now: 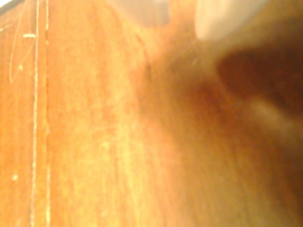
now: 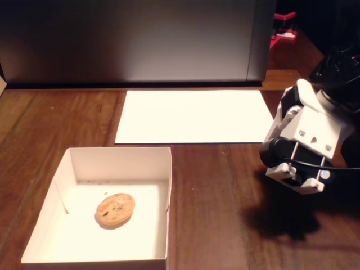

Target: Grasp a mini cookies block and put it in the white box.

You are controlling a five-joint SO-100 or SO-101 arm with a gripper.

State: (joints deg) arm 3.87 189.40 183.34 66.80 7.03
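The mini cookies block [image 2: 115, 210], a small round golden-brown cookie with dark specks, lies flat inside the white box [image 2: 121, 156] at the lower left of the fixed view. My gripper [image 2: 292, 171] hangs at the right edge, well clear of the box and a little above the wooden table. Its white housing faces the camera and the fingers show below it, holding nothing, but whether the jaws are open or shut cannot be read. The wrist view is heavily blurred. It shows only wood grain, a dark smear [image 1: 265, 80] at the right and a pale patch [image 1: 222, 19] at the top.
A flat white paper sheet [image 2: 194, 115] lies on the table [image 2: 214, 202] behind the box. A large dark panel [image 2: 140, 39] stands along the back edge, with a red object [image 2: 284, 28] beside it. Bare wood separates box and arm.
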